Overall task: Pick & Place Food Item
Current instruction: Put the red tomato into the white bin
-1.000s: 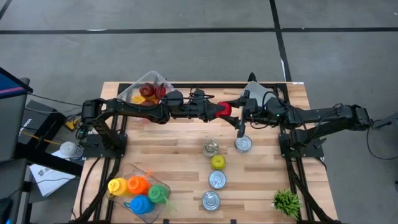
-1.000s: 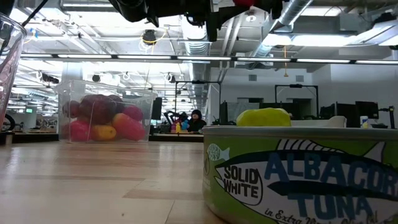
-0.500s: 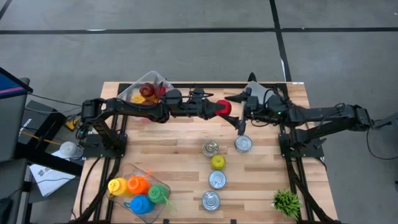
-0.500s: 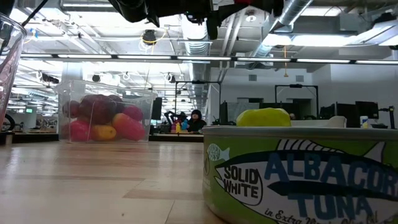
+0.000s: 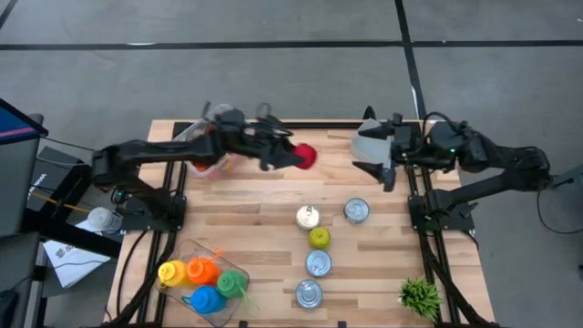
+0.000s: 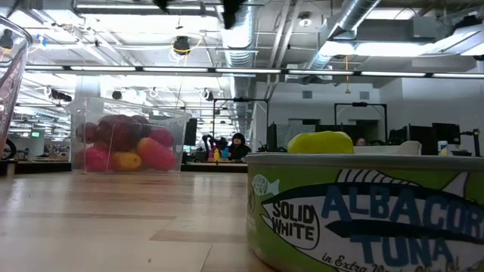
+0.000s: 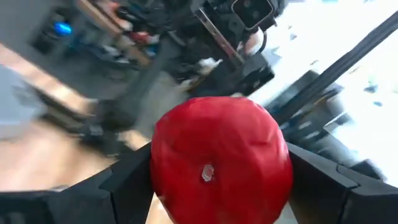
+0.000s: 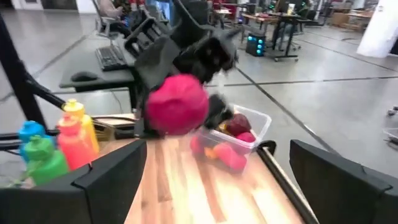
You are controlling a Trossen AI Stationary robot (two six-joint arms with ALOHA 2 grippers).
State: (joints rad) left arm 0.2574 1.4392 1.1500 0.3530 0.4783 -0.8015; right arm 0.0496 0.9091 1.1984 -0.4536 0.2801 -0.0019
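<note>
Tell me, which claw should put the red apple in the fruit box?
Probably the left claw: it already grips the red apple near the fruit box. The right claw is open, empty, farther away.

The left gripper is up over the back of the wooden table. It is closed on a round red fruit. Right behind this gripper, along its arm, sits a clear box with more fruit inside. The right gripper is across from the left one, well apart from it, and its fingers stand wide with nothing between them. Just below the right gripper is a can. More cans and a yellow fruit lie between the two grippers, closer to the front.
</note>
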